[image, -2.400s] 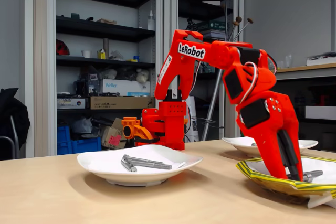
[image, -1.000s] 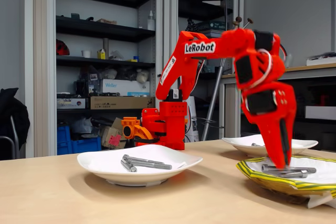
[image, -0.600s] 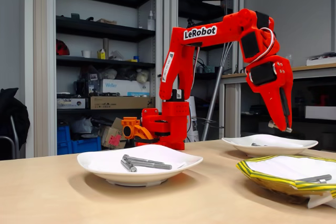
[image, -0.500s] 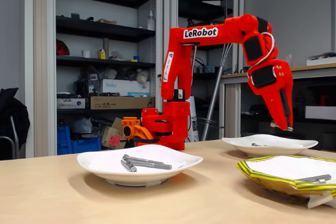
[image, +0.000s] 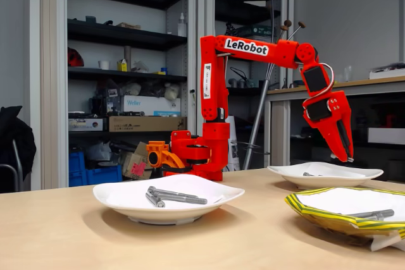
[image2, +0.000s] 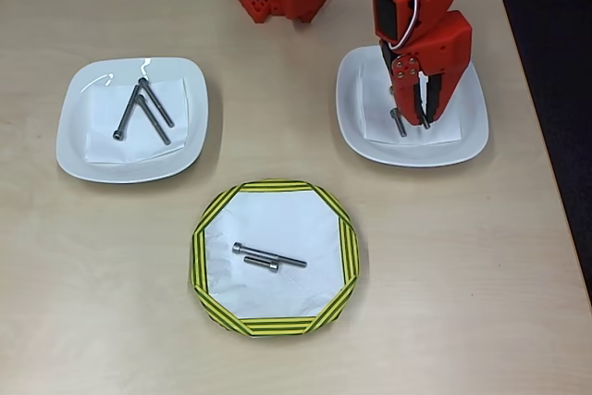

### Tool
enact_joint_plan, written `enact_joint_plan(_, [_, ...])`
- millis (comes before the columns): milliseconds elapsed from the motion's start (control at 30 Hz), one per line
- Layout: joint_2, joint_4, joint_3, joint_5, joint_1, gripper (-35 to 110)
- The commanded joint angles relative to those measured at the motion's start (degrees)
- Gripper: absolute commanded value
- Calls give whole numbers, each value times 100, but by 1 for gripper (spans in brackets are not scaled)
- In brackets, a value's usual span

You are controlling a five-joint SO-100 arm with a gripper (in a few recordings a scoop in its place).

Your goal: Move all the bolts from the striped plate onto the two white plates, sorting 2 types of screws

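Two bolts [image2: 269, 256] left on the striped plate [image2: 211, 228], at the near middle of the table in the overhead view: a longer one and, touching or just beside it on the near side, a shorter one [image2: 261, 265]. Both lying flat, long axes nearly left to right, right ends tipped slightly nearer.

Outward from there: on the left white plate [image2: 74, 150], three long bolts [image2: 141, 114] in a loose fan. On the right white plate [image2: 462, 141], one short bolt [image2: 398, 123], pointing roughly far to near.

Above that right plate, hanging clear of it in the fixed view, the gripper [image2: 413, 106], tips down. Fingers drawn close together; cannot tell whether a bolt is pinched between them or nothing at all.

So, from the gripper, near and to the left for the remaining pair, well apart from it. Fingers set side by side left to right, seemingly in line with the bolts' length rather than across it; probably a wrist turn needed before closing on either. Shorter bolt likely destined for the right plate, longer for the left.
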Motion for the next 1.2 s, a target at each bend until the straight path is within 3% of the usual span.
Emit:
enact_joint_plan(0, [360,-132,88,123,-70,10])
enact_joint_plan(167, [378,-237,88,-132,53,13])
enact_joint_plan(300, [352,-431,35,-888,519,12])
enact_joint_plan(433, [167,-967,-193,-2575,1406,12])
enact_joint_plan(600, [-53,-1907,-334,-5405,2285,10])
enact_joint_plan(767, [-466,-2927,-378,-7093,2909,11])
enact_joint_plan(933, [-1248,-3182,-817,-7409,3173,11])
enact_joint_plan(1167, [-2232,-2892,-1424,-6952,3208,11])
